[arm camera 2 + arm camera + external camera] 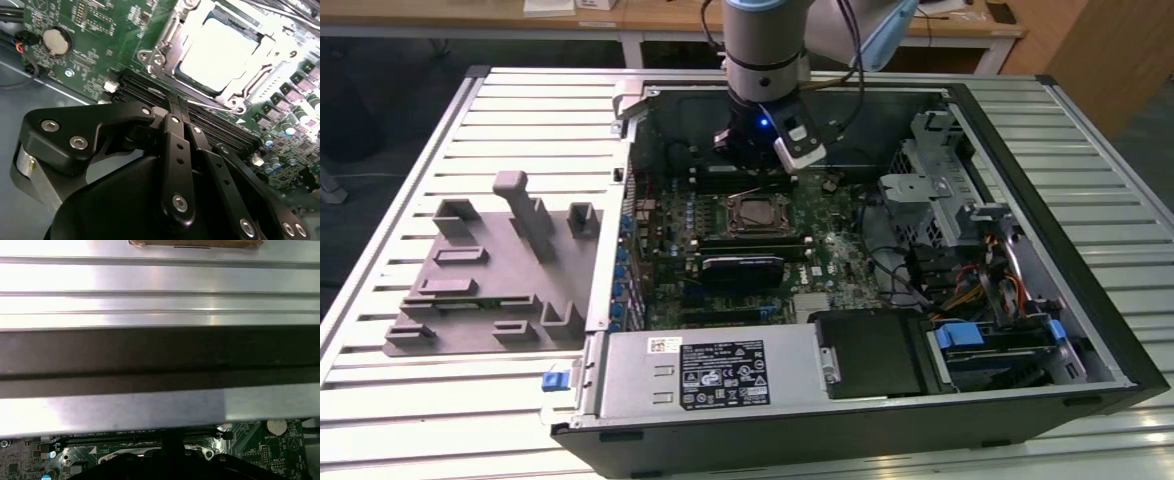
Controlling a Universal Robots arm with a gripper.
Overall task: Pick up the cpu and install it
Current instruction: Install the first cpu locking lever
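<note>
The exterior view is looking down from high in front of the slatted metal table (400,330), taking in the whole open computer case (854,260) and the grey fixture block (487,270) towards the exterior view's left. The second wrist view is sitting close above the gripper (177,102), facing steeply down along its black linkage onto the green motherboard (100,30) and the socket frame (165,47) holding the cpu (220,55). The first wrist view is facing more level, close to the case wall (160,360), catching the table slats (160,290) beyond. Both wrist views are sharing the motherboard (270,450) strip near the coin cell (56,40)
</note>
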